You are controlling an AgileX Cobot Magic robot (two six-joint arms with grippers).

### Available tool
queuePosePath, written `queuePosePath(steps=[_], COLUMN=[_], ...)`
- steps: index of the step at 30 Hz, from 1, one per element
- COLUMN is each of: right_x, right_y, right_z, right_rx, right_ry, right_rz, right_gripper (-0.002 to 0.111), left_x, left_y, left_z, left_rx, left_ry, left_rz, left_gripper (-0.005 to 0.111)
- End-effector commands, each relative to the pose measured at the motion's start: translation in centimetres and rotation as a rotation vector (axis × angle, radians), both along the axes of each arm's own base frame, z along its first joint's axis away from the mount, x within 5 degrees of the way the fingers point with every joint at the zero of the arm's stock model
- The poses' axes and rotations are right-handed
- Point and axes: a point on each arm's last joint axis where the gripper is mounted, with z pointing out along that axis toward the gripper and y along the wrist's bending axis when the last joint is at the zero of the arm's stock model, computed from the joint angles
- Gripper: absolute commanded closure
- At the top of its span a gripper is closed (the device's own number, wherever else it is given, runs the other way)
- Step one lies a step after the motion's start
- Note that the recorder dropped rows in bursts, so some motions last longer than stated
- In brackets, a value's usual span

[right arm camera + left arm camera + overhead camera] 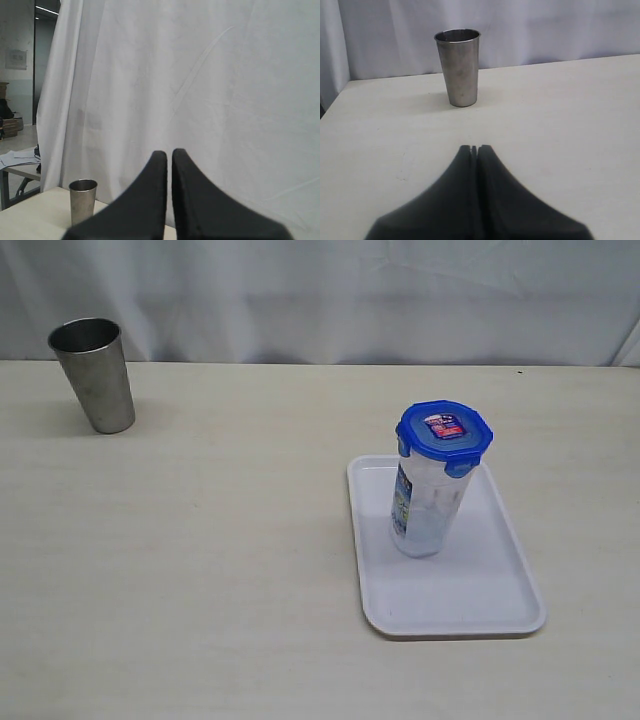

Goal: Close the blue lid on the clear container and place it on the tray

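The clear container (425, 515) stands upright on the white tray (500, 590), towards the tray's far left part. The blue lid (445, 432) sits on top of it, sticker up, with its flaps down at the edges. Neither gripper shows in the exterior view. In the left wrist view my left gripper (474, 148) is shut with nothing in it, low over bare table. In the right wrist view my right gripper (169, 152) has its fingers almost together, only a thin slit between them, and holds nothing. It faces the white curtain. Container, lid and tray are out of both wrist views.
A tapered steel cup (93, 375) stands at the table's far left corner. It is ahead of the left gripper as the steel cup (459, 67) and small beside the right gripper's fingers as the steel cup (82, 200). A white curtain (330, 295) hangs behind the table.
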Motion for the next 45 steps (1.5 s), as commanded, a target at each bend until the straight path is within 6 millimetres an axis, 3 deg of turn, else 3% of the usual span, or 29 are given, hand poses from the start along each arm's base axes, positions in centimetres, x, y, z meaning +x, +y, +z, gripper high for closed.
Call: queuePosePath(steps=[1,25,30,39,43,45], right_x=[0.0,0.0,-0.2,-1.1,-2.1,-1.6], right_y=[0.0,0.0,-0.1,-1.2,-2.4,-2.6], right_z=[-0.1,-0.1,-0.1,0.6,-0.5,-1.3], right_rx=[0.001,0.001,-0.002,0.001,0.108,0.191], right_ry=[0.003,0.003,0.002,-0.174,-0.325,-0.345], right_rz=[0.003,0.003,0.066,-0.047,-0.182,-0.206], right_gripper=[0.104,0.104,0.104,0.104,0.104,0.104], left_x=[0.0,0.0,0.0,0.0,0.0,0.0], left_y=[0.0,0.0,0.0,0.0,0.0,0.0], left_z=[-0.1,-0.1,-0.1,-0.1,-0.1,-0.1], left_rx=[-0.011,-0.011,-0.011,-0.011,-0.011,-0.011], left_ry=[-0.001,-0.001,-0.001,-0.001,-0.001,-0.001], left_rz=[0.002,0.002,0.002,0.002,0.002,0.002], left_gripper=[0.107,0.107,0.107,0.107,0.107,0.107])
